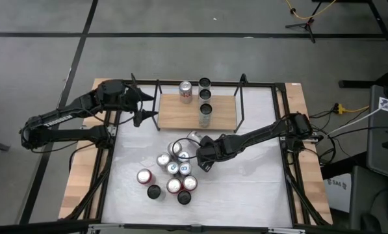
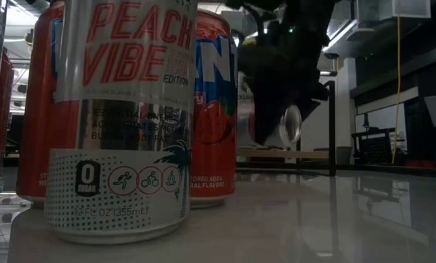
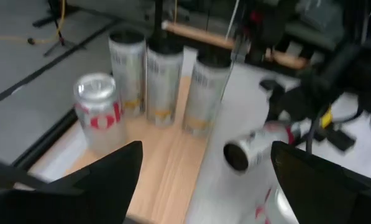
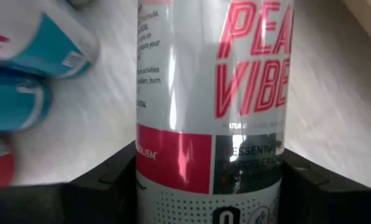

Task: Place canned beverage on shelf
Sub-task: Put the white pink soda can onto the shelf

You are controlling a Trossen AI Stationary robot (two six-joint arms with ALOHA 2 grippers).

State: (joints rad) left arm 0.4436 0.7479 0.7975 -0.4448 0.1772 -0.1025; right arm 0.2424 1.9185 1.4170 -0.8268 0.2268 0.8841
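So the right end effector (image 1: 200, 155) sits a bit below the middle of the high view, right at the edge of the can cluster (image 1: 171, 174), and it's clamped on a white and pink Peach Vibe can (image 4: 213, 112). In the right wrist view that can fills the frame, wedged between the two dark fingers (image 4: 107, 180) with a pad touching each side. In the low view the gripped can (image 2: 280, 126) looks tilted over, its silver end facing the camera, and seems to be up off the white surface (image 1: 245, 175), though I can't swear to the gap. The left wrist view shows it too, lying sideways in the right arm's grip to the right of the shelf cans. The shelf (image 1: 174, 112) is the light wood board in the upper middle of the high view, above the cluster, and the gripped can is near its lower edge but not on it. Four cans already stand on the board: a red and silver one (image 1: 185, 91) and three slim ones (image 1: 205, 104) in a row. The left end effector (image 1: 145, 107) hangs just left of the shelf, fingers spread wide, holding nothing.
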